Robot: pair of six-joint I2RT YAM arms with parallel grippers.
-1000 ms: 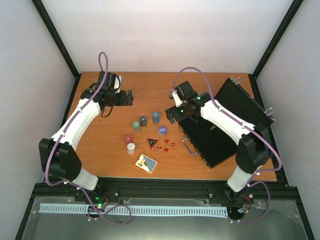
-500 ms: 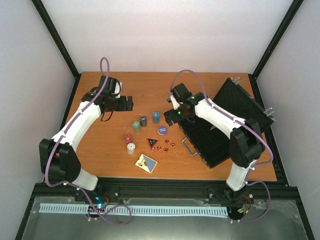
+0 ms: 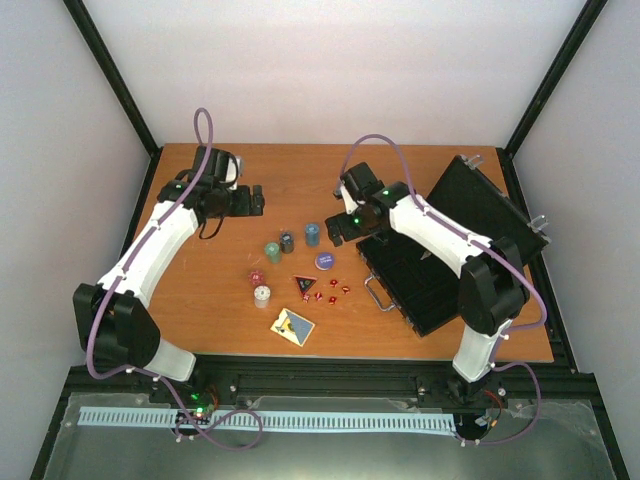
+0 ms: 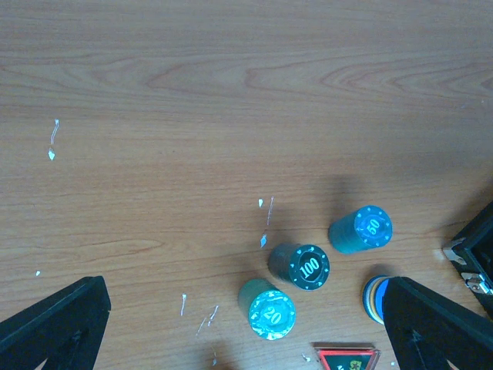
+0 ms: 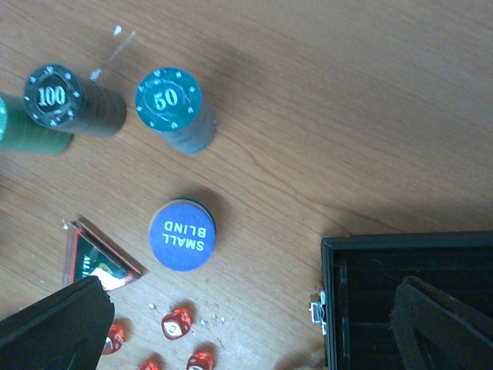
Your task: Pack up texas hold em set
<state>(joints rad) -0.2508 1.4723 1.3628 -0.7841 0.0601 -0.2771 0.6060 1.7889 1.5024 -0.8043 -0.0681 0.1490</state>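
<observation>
Your left gripper hangs spread wide and empty over the wooden table, off to the left of the chips. Your right gripper is spread wide too, holding nothing, above the purple Small Blind disc, near the open black briefcase. The 50 stack, 100 stack and 20 stack stand together; red dice and card deck lie nearer you.

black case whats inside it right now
The open black case shows only a bare black interior with ridged slots where visible, and nothing is packed in it. The right arm covers its far part, so that cannot be checked.
</observation>
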